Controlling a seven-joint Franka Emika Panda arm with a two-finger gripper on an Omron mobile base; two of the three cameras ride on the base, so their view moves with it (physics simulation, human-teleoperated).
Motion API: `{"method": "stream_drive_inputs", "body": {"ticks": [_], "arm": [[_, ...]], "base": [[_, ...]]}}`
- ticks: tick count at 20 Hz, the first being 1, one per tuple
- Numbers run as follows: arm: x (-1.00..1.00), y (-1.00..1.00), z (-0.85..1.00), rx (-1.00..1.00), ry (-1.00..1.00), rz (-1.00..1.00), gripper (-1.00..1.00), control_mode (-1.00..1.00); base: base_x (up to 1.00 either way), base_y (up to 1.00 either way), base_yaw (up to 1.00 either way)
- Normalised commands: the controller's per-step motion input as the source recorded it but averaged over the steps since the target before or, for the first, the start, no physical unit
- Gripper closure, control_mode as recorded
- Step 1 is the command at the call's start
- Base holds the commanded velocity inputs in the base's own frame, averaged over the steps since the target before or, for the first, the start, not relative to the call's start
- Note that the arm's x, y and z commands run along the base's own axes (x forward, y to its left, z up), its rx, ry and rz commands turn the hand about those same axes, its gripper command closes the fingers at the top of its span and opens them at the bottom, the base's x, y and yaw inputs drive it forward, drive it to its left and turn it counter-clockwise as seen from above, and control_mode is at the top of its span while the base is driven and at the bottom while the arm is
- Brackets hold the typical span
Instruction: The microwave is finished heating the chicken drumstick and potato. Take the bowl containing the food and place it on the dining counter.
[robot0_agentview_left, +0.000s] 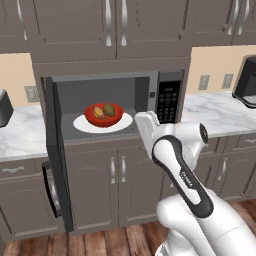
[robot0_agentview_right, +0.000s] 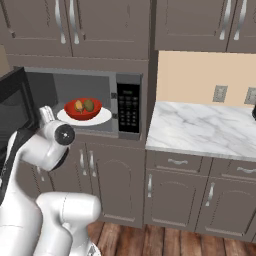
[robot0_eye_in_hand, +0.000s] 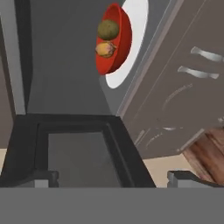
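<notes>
The microwave (robot0_agentview_left: 107, 107) is standing with its door (robot0_agentview_left: 55, 150) swung fully open to the left, and the bowl (robot0_agentview_left: 103, 114) is being carried on the white turntable (robot0_agentview_left: 82, 125) inside the cavity, with the potato (robot0_agentview_left: 109, 109) and the chicken drumstick (robot0_agentview_left: 98, 112) lying side by side in it. The bowl is being seen ahead of the hand and up to its left in the left base view, well apart from the wrist, which is being held outside the cavity, in front of and just below its lower right corner. In the hand view the bowl (robot0_eye_in_hand: 114, 39) is appearing rolled onto its side near the top, so the hand is being held strongly rolled against the room, with the open door (robot0_eye_in_hand: 74, 148) showing below the food. The gripper (robot0_eye_in_hand: 111, 178) is being held wide apart, its tips at the far left and right of that view with nothing between them, though little of them is showing. A reach forward, leftward and slightly upward over the cavity sill is probably being called for, with the roll being taken out so that the near rim can be taken.
</notes>
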Motion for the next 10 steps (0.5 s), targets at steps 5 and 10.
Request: {"method": "stream_drive_inputs", "body": {"ticks": [5, 10], "arm": [[0.28, -0.78, 0.15, -0.28, 0.00, -0.14, -1.00, -1.00], [0.01, -0.02, 0.18, -0.20, -0.08, -0.01, -1.00, -1.00]], "base": [[0.00, 0.00, 0.00], [0.00, 0.00, 0.00]]}}
